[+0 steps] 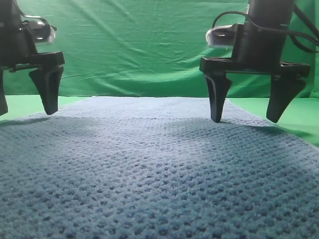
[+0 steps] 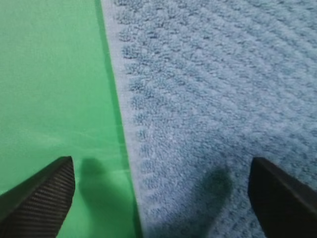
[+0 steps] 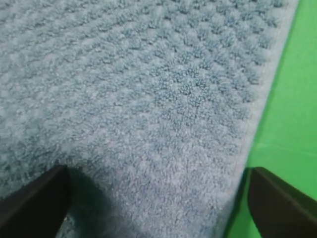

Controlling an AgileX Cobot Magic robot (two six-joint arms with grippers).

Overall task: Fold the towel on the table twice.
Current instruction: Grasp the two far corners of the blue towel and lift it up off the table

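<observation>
Right gripper point(image 1: 247, 119) is hanging wide open, jaws spread, tips pointing down and holding nothing. In the exterior high view its inner finger point(image 1: 216, 97) is sitting over the towel point(image 1: 149, 169) near the right edge, the outer finger over the table point(image 1: 306, 122) strip. Whether the tips are touching the cloth, can't tell. Right wrist view point(image 3: 158, 208) agrees: jaws are straddling the towel's point(image 3: 138, 109) right hem, one finger over cloth, the other over green table point(image 3: 292, 99).

Left gripper point(image 2: 161, 203) is also gaping open, empty. Left wrist view is showing one finger point(image 2: 44, 198) over bare table point(image 2: 49, 74), the other over the towel point(image 2: 218, 89), hem running between them. In the exterior high view only one left finger point(image 1: 47, 87) is showing fully, the other cut off at the frame edge.

Towel is lying flat and unfolded on the table, blue-grey waffle texture, filling most of the exterior high view. Table is showing as thin green strips at both sides. Wrinkled green backdrop cloth point(image 1: 134, 45) is hanging behind.
</observation>
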